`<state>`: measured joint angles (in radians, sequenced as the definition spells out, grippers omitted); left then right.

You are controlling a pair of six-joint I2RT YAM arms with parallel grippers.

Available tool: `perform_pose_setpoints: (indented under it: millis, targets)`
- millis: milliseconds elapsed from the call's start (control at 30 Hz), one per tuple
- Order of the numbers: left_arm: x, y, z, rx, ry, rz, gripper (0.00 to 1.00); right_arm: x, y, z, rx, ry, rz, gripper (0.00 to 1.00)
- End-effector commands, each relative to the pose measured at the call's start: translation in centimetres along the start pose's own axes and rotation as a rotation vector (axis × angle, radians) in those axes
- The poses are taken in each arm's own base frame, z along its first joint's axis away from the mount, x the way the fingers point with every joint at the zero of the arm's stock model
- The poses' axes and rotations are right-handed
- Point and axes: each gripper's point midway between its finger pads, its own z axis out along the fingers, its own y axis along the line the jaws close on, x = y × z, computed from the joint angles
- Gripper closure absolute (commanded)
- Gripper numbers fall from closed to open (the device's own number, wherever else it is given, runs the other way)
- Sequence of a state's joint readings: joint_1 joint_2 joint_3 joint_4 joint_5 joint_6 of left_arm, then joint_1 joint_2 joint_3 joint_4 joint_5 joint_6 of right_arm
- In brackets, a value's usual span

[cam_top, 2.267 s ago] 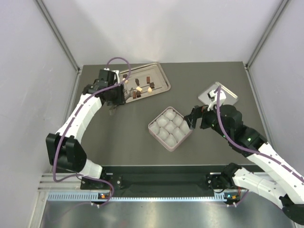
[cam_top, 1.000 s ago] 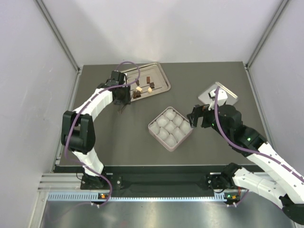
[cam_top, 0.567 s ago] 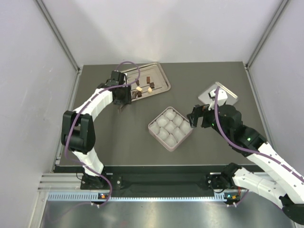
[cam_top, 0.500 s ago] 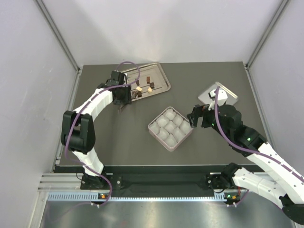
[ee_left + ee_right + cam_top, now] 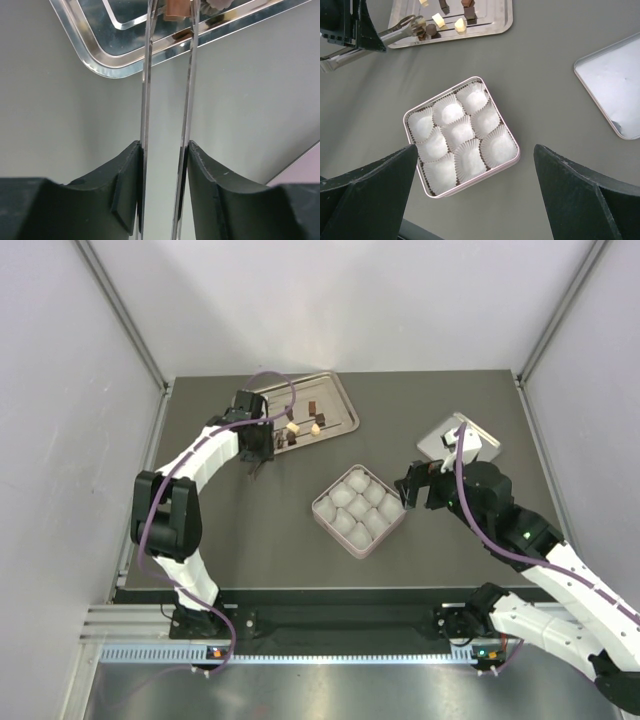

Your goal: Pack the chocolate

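Since the earlier top view my left arm has swung in from beside the tray's left edge; the left gripper [image 5: 165,155] is clamped around long silver metal tongs [image 5: 146,100], whose blades stand narrow on one small dark-brown chocolate block [image 5: 176,9] by the near-left corner of the large shiny rectangular steel tray [image 5: 490,22]; the right gripper [image 5: 475,150] hangs wide apart over the pink square box [image 5: 472,179], holding nothing. I judge these sweets light, stiff and easily marked, and slick against polished blades (a hard squeeze could pop one out sideways), so I would pinch gently across the flat sides at mid-height. Counting: the other small dark and cream-white chocolate pieces [image 5: 438,19] lie loose on that tray, roughly three dark and three cream in the right wrist view, though the frame edge cuts some; nine white fluted paper cups [image 5: 458,131] in the box, none filled; one pair of tongs; a second, smaller steel tray [image 5: 615,95] lies well apart to the right.
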<state>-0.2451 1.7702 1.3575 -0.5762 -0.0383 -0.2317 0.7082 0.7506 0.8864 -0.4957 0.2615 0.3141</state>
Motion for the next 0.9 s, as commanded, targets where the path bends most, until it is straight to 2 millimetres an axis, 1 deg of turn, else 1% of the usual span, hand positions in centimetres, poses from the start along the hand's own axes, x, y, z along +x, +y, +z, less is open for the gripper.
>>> perform_pose_setpoints:
  millis: [0, 133, 233, 267, 467, 500, 567, 600, 633, 733, 767, 833, 867]
  targets:
    - [-1.2, 0.2, -0.8, -0.017, -0.040, 0.016, 0.56, -2.7, 0.2, -0.7, -0.008, -0.080, 0.023, 0.00]
    - [-1.9, -0.1, -1.6, -0.006, -0.056, 0.020, 0.62, -3.1, 0.4, -0.8, -0.016, -0.088, 0.032, 0.00]
    - [-2.6, -0.4, -2.2, 0.003, -0.071, 0.021, 0.62, -3.3, 0.4, -1.0, -0.018, -0.097, 0.038, 0.00]
    - [-2.5, -0.3, -2.4, 0.001, -0.065, 0.020, 0.64, -3.3, 0.4, -1.1, -0.018, -0.097, 0.038, 0.00]
    - [-4.1, -0.4, -4.8, 0.002, -0.108, 0.007, 0.66, -3.4, 0.6, -1.2, -0.025, -0.098, 0.043, 0.00]
    - [-4.5, -0.6, -5.7, 0.010, -0.122, 0.005, 0.66, -3.5, 0.6, -1.3, -0.026, -0.101, 0.045, 0.00]
    - [-4.7, -1.0, -6.6, 0.032, -0.132, 0.006, 0.66, -3.6, 0.5, -1.3, -0.023, -0.102, 0.045, 0.00]
    - [-4.9, -1.7, -7.7, 0.061, -0.145, 0.019, 0.67, -3.7, 0.5, -1.4, -0.023, -0.103, 0.047, 0.00]
    - [-4.9, -2.1, -8.3, 0.073, -0.147, 0.026, 0.67, -3.8, 0.6, -1.5, -0.024, -0.105, 0.047, 0.00]
    - [-4.6, -4.4, -10.6, 0.147, -0.164, 0.054, 0.68, -4.1, 0.6, -1.6, -0.023, -0.108, 0.050, 0.00]
    - [-4.3, -5.8, -11.8, 0.182, -0.180, 0.076, 0.68, -4.1, 0.5, -1.7, -0.020, -0.109, 0.049, 0.00]
    - [-3.3, -7.4, -12.5, 0.220, -0.174, 0.092, 0.68, -4.2, 0.4, -1.7, -0.012, -0.107, 0.046, 0.00]
    - [-2.4, -8.9, -13.2, 0.251, -0.172, 0.108, 0.68, -4.2, 0.2, -1.8, -0.004, -0.108, 0.048, 0.00]
